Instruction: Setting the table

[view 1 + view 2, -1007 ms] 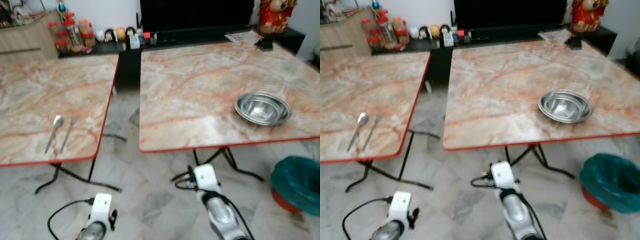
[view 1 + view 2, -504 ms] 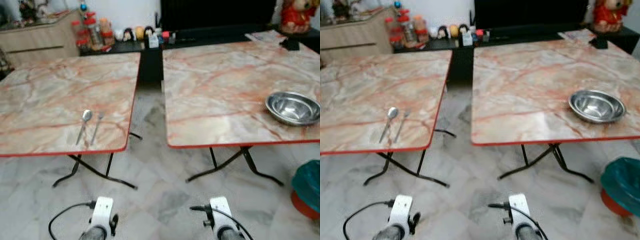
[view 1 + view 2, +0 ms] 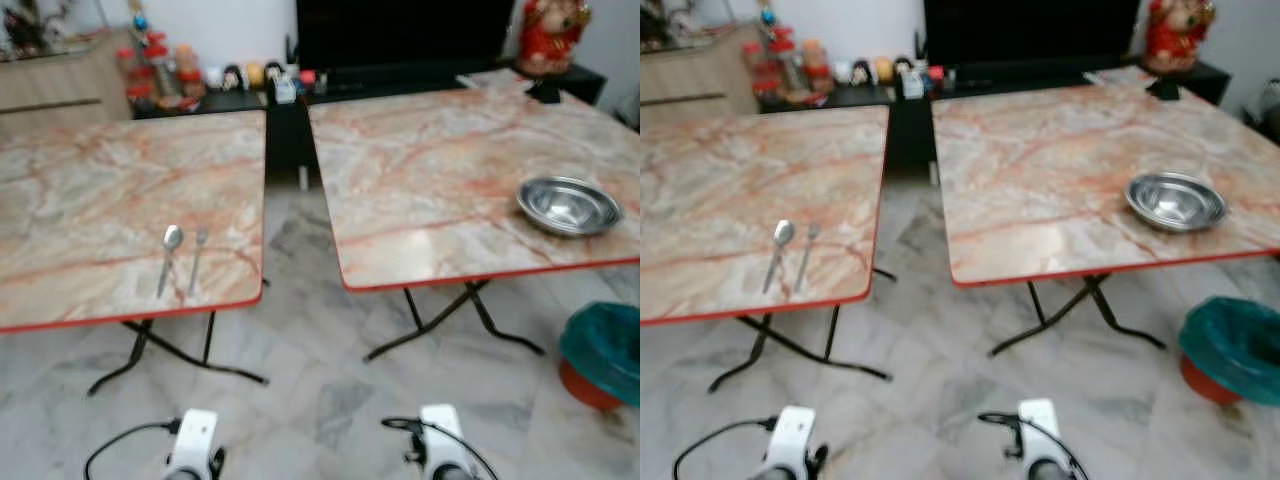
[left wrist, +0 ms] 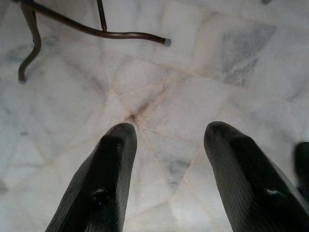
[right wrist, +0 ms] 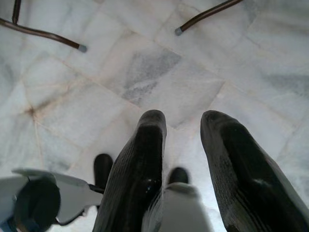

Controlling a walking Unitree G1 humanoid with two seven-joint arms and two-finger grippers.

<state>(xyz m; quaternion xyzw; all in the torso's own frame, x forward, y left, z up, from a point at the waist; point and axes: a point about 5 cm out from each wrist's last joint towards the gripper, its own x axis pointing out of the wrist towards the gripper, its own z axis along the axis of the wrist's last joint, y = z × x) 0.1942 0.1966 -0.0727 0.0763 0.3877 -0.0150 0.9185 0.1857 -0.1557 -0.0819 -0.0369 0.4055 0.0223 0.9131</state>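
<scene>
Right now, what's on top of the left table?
On the left table, a spoon and fork lie side by side near its front edge. Its far left part is out of frame.

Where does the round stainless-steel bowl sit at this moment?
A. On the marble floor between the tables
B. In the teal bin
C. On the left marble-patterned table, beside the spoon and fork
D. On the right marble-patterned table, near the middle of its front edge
D: the round stainless-steel bowl rests on the right marble-patterned table near the middle of its front edge, while the spoon and fork lie on the left marble-patterned table.
</scene>
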